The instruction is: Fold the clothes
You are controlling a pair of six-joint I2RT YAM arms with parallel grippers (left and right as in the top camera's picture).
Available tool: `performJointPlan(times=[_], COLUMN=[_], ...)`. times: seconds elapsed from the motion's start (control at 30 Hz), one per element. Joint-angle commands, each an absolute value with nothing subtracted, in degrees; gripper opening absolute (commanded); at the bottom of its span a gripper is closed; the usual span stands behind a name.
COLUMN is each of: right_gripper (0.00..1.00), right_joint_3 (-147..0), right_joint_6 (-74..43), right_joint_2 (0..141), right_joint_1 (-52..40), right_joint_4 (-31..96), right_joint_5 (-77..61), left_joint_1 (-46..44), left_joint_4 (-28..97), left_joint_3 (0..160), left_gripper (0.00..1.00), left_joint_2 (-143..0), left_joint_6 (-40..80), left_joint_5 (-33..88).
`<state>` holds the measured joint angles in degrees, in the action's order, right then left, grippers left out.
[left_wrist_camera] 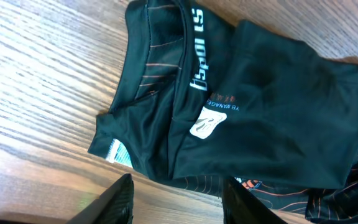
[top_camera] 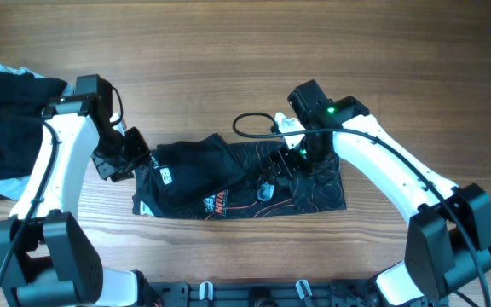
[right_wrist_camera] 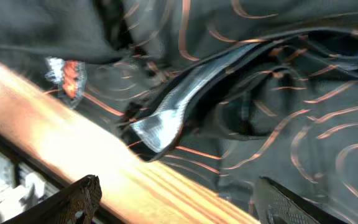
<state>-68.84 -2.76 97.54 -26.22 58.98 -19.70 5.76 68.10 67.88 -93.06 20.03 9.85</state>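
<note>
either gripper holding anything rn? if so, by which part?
Nothing is held. The left gripper is open at the collar end of the jersey. The right gripper is open over the jersey, with no fabric pinched between its fingers.

Smooth, faintly shiny synthetic cloth jersey (top_camera: 237,179) on matt, grained wooden table (top_camera: 228,51).

You've got the black jersey (top_camera: 228,179) lying mid-worktop, orange swirls showing, partly folded, left portion doubled over, logos showing near the front edge.
</note>
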Motion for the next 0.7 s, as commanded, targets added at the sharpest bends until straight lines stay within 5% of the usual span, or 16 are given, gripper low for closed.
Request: performJointPlan(times=[0.0, 0.4, 0.5, 0.57, 0.67], right_gripper=[0.85, 0.77, 0.64, 0.68, 0.72], right_joint_3=[-69.65, -54.81, -53.91, -53.93, -54.11], right_joint_6=[-15.77, -10.98, -1.45, 7.6, 9.26], right_joint_2=[97.51, 97.67, 97.65, 97.6, 97.6], right_joint_1=[-26.39, -26.39, -26.39, -26.39, -26.39], right_joint_4=[58.5, 44.51, 43.55, 45.1, 46.26], right_joint_5=[-0.45, -8.14, -26.94, -43.88, -49.15], left_joint_1=[6.22, 6.22, 6.22, 6.22, 6.22], left_joint_4=[66.48, 62.96, 62.98, 62.96, 62.96], left_joint_3=[67.7, 67.7, 67.7, 67.7, 67.7], left_gripper=[0.49, 0.52, 0.52, 0.52, 0.52], left_joint_2=[-92.68, -92.68, -92.68, -92.68, -92.68], left_joint_6=[19.75, 19.75, 19.75, 19.75, 19.75], left_joint_5=[9.54, 11.51, 11.51, 11.51, 11.51])
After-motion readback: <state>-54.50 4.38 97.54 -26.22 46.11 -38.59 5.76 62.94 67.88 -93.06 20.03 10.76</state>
